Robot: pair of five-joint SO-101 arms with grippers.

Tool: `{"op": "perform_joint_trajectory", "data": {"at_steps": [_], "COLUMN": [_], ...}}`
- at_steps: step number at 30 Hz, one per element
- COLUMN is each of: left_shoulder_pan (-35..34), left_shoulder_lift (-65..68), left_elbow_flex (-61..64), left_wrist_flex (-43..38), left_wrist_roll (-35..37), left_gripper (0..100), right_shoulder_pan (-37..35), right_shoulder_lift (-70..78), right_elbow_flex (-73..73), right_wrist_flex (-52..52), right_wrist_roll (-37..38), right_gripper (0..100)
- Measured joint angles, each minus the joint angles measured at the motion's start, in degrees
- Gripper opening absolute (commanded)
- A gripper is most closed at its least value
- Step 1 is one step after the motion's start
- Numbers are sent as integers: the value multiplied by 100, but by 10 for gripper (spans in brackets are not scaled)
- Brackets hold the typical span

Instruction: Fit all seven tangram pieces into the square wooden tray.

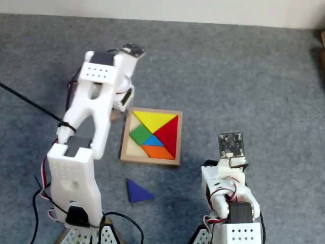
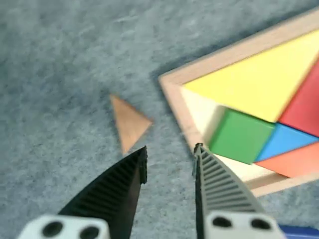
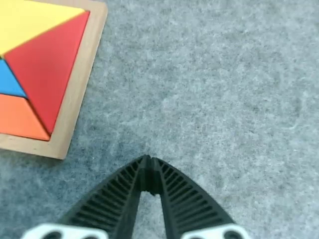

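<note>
Hovering my left pincer (image 2: 171,148) half-open just short of the tan triangle (image 2: 128,122), which lies beside the tray (image 2: 234,52), I line up a grab. My right pincer (image 3: 149,160) sits closed, out of the way. The dark blue triangle (image 1: 137,192) waits on the worktop (image 1: 254,76).

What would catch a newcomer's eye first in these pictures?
The square wooden tray on the grey carpet, partly filled with bright pieces, stands out. A dark blue triangle lies on the carpet outside it, and the left tool is open near a small brown triangle.
</note>
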Motion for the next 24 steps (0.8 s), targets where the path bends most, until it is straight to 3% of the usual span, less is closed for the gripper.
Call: {"op": "perform_joint_trajectory", "data": {"at_steps": [3, 15, 20, 24], "left_shoulder_pan": [-281, -809, -800, -774], "left_shoulder_lift": [44, 1310, 1363, 1380], "left_elbow_flex": [0, -53, -53, -53], "left_wrist_flex": [0, -730, -774, -765], "left_wrist_roll": [0, 9, 0, 0], "left_gripper": [263, 261, 184, 182], "right_shoulder_pan": [0, 0, 0, 0], "right_shoulder_lift": [0, 0, 0, 0], "right_elbow_flex": [0, 0, 0, 0], "right_wrist_flex": [0, 0, 0, 0], "right_wrist_roll": [0, 0, 0, 0], "right_gripper": [5, 5, 5, 5]}}
